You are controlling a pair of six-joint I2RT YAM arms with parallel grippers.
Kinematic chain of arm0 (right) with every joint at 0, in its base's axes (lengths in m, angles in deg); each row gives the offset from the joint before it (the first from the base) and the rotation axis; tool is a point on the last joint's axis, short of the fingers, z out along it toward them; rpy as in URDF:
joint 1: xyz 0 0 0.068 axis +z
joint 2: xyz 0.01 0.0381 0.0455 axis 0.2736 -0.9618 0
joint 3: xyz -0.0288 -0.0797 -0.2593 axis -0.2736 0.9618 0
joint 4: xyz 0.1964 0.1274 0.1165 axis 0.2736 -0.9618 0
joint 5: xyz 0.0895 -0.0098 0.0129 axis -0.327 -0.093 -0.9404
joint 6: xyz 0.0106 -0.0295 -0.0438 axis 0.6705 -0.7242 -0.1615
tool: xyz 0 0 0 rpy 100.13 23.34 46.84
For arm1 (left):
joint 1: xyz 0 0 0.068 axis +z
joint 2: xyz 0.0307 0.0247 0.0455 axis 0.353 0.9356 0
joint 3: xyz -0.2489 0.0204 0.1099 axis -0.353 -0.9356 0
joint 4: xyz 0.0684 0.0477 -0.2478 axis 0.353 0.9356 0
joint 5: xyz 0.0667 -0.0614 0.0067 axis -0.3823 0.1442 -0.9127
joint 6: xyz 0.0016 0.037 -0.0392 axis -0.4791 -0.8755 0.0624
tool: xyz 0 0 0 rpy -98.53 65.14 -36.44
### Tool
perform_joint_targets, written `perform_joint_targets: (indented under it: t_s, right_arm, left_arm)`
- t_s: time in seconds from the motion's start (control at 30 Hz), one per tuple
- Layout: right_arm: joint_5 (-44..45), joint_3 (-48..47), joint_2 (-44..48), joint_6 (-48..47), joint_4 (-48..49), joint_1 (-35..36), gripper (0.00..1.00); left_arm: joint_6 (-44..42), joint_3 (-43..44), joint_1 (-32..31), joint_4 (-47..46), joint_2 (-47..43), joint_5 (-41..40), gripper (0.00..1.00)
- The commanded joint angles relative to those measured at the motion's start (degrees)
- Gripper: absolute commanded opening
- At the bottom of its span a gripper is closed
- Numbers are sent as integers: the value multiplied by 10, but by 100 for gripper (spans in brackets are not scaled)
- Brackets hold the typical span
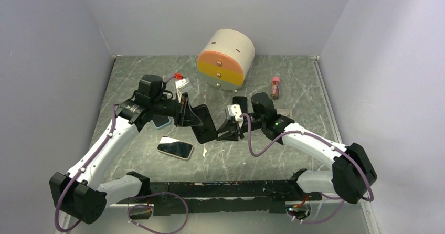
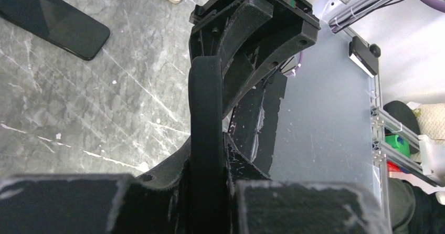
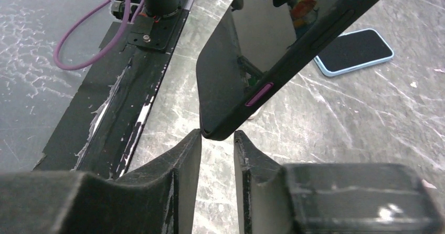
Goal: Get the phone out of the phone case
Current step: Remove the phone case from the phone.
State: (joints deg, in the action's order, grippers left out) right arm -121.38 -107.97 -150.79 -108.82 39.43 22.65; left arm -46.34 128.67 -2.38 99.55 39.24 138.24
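Observation:
A black phone case (image 1: 202, 123) with the phone in it hangs tilted above the table's middle. My left gripper (image 1: 184, 110) is shut on its upper part; in the left wrist view the case (image 2: 205, 113) runs edge-on between the fingers. In the right wrist view the phone's glossy screen (image 3: 262, 29) faces left, and the case rim (image 3: 231, 119) carries a purple side button (image 3: 258, 94). My right gripper (image 3: 218, 139) has its jaws narrowly apart, and the case's lower corner sits just at the tips. In the top view the right gripper (image 1: 224, 131) is at that corner.
A white-cased phone (image 1: 175, 148) lies face up in front of the left arm. A light-blue-cased phone (image 3: 354, 50) lies to the left of the held one. Another black phone (image 2: 52, 27) lies flat. A cylindrical drawer box (image 1: 225, 58) and a small red bottle (image 1: 275, 85) stand at the back.

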Motion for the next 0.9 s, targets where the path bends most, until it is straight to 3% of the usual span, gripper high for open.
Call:
perform_joint_targets:
  t_s: [0.0, 0.17, 0.3, 0.47, 0.67, 0.87]
  right_arm:
    - [-16, -31, 0, -44, -13, 3, 28]
    - [-15, -43, -12, -74, -34, 7, 13]
    - [10, -58, -16, -174, -92, 25, 0]
    - [60, -89, -30, -257, -155, 41, 0]
    - [74, -100, -39, -267, -191, 42, 0]
    - [37, -94, -28, -242, -206, 42, 26]
  left_arm:
    - [-35, 29, 0, -3, -23, 46, 3]
    - [-39, 30, 0, 5, -16, 68, 2]
    - [-38, 33, -1, 11, -10, 93, 3]
    - [-39, 36, -1, 18, -6, 109, 2]
    - [-67, 46, -1, 54, -14, 45, 2]
    - [-82, 28, -2, 48, -40, -20, 3]
